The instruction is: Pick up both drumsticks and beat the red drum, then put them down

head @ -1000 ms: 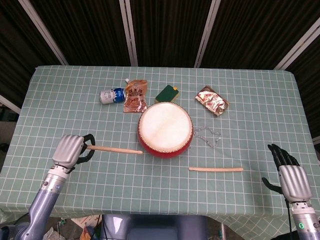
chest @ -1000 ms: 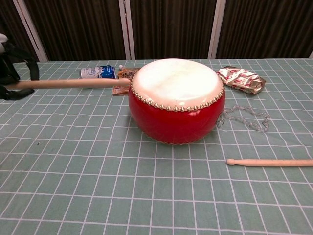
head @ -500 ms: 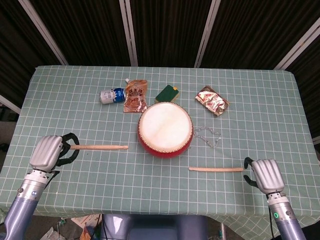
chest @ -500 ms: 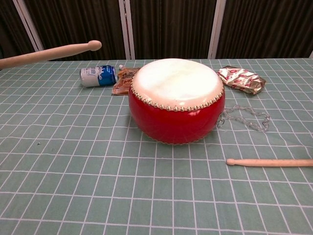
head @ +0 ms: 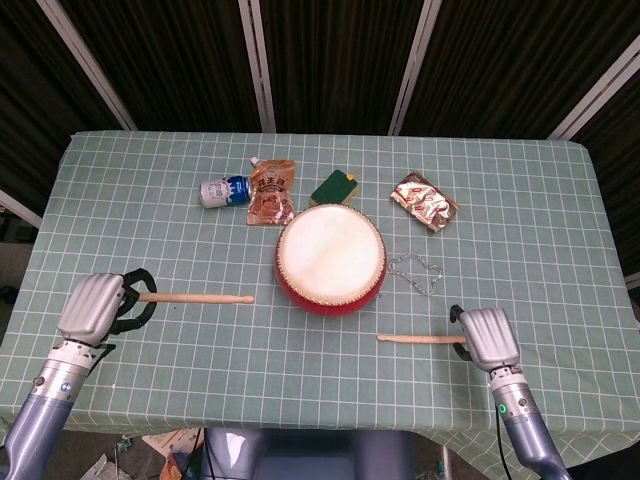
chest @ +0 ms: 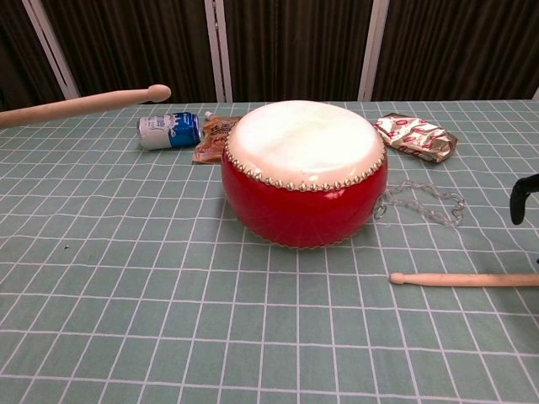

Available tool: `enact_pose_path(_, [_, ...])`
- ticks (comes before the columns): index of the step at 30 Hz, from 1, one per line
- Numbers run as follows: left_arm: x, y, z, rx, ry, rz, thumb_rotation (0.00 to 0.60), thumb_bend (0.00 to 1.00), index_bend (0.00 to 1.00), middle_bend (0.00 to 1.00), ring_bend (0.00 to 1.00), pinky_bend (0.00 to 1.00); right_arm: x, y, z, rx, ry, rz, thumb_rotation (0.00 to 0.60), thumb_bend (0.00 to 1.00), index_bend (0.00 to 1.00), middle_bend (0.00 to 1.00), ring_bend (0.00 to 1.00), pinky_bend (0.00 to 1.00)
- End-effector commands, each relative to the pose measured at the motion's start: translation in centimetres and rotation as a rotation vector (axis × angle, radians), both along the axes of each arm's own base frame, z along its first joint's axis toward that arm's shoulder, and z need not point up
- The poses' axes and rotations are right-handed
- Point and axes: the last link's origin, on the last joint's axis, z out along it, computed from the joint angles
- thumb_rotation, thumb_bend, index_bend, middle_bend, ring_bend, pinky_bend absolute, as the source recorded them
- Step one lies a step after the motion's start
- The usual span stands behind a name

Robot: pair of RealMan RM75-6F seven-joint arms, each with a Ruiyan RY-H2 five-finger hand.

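Left hand [head: 95,305] grips one stick [head: 195,298] aloft left of the drum [head: 331,259]; right hand [head: 487,336] covers the butt of the tabletop stick [head: 415,339], grasp unclear. Light, rigid, smooth wood: best held near the butt.

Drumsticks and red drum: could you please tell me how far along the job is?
Done: the left hand holds one pale wooden drumstick raised off the green checked tablecloth. In hand: the right hand is at the butt of the second drumstick, which lies flat. Left: lifting it, beating the round red drum, putting both down.
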Motion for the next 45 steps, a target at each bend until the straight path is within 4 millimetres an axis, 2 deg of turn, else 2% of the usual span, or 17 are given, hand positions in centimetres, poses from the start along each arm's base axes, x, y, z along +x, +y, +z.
enact_pose_path(1, [-0.1, 0.0, 0.0, 0.000, 0.000, 0.003, 0.600, 0.54, 0.78, 1.00, 1.00, 1.00, 0.2, -0.4, -0.6, 0.011, 0.004, -0.011, 0.600, 0.25, 0.39, 1.00, 1.00, 1.00])
enact_pose_path(14, [-0.3, 0.2, -0.2, -0.006, 0.003, 0.010, 0.600, 0.54, 0.78, 1.00, 1.00, 1.00, -1.1, -0.7, -2.3, 0.036, 0.040, -0.080, 0.600, 0.36, 0.42, 1.00, 1.00, 1.00])
enact_pose_path(26, [-0.3, 0.2, -0.3, -0.009, 0.007, 0.012, 0.600, 0.54, 0.78, 1.00, 1.00, 1.00, -2.4, -0.5, -3.5, 0.045, 0.061, -0.120, 0.600, 0.37, 0.42, 1.00, 1.00, 1.00])
enact_pose_path(45, [-0.4, 0.2, -0.4, -0.011, 0.010, 0.015, 0.600, 0.54, 0.78, 1.00, 1.00, 1.00, -4.3, -1.0, -3.5, 0.027, 0.097, -0.180, 0.600, 0.37, 0.45, 1.00, 1.00, 1.00])
